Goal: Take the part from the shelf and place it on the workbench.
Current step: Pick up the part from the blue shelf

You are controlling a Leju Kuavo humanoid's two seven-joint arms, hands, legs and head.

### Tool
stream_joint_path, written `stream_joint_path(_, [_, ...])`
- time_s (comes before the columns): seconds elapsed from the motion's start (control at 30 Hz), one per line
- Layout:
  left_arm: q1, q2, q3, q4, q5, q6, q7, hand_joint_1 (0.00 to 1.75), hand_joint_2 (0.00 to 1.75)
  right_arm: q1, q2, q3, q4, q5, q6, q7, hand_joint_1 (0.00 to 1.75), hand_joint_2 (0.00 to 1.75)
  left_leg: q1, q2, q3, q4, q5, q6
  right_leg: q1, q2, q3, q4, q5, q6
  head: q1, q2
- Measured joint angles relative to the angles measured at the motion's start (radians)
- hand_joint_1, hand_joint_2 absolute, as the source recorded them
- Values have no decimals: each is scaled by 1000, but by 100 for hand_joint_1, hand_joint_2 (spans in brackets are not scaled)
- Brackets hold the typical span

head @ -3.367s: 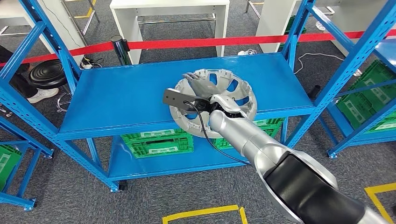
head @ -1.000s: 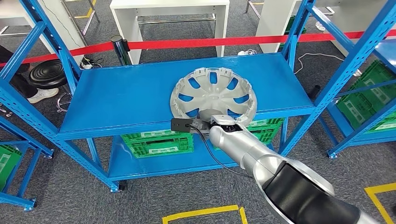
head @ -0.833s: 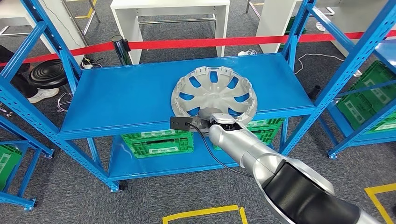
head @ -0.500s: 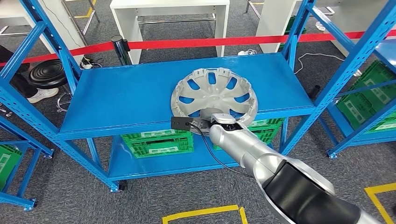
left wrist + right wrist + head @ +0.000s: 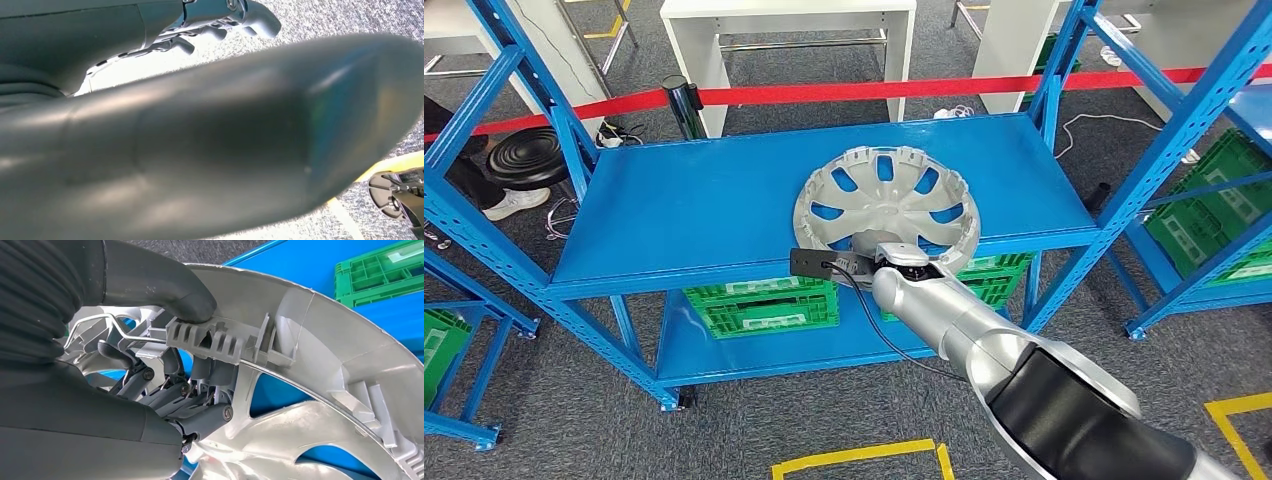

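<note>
The right robot hand (image 5: 165,390) grips the silver wheel cover (image 5: 320,390) at its rim, thumb pressing a ribbed clip, darker fingers (image 5: 200,412) inside. Behind lie the blue shelf (image 5: 310,265) and a green crate (image 5: 382,272).

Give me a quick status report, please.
Right hand grips the hubcap rim. Hubcap on the blue shelf. Left hand holds nothing. Nothing in the way.

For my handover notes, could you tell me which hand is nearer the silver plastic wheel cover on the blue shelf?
Right. The right hand grips the silver plastic wheel cover at its near rim; the left hand hangs over grey carpet.
</note>
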Motion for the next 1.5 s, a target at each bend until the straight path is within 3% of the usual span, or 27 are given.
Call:
stream_joint_path(0.03, [0,0,0,0,0,1,-1,0,0,0,0,0,0,0,-3,0,175,175,0,0,0,0,0,0,0,0,0,0,0,0,0,0])
stream_joint_path(0.17, [1,0,0,0,2,3,-13,0,175,1,0,0,0,-3,-28,-3,175,175,0,0,0,0,0,0,0,0,0,0,0,0,0,0])
stream_joint_path(0.83, [19,0,0,0,20,7,-43,0,175,-29,-8,0,-69,-8,-167,-74,175,175,0,1,-1,0,0,0,0,1,-1,0,0,0,0,0])
stream_joint_path(1.23, [30,-5,5,0,32,20,-93,0,175,-18,-88,-49,-544,59,-245,-57,175,175,0,0,-5,0,0,0,0,1,-5,0,0,0,0,0])
stream_joint_path(1.5, [28,-12,5,0,28,29,-100,0,175,28,-134,-79,-745,128,-308,-75,175,175,0,1,-5,0,0,0,0,1,-5,0,0,0,0,0])
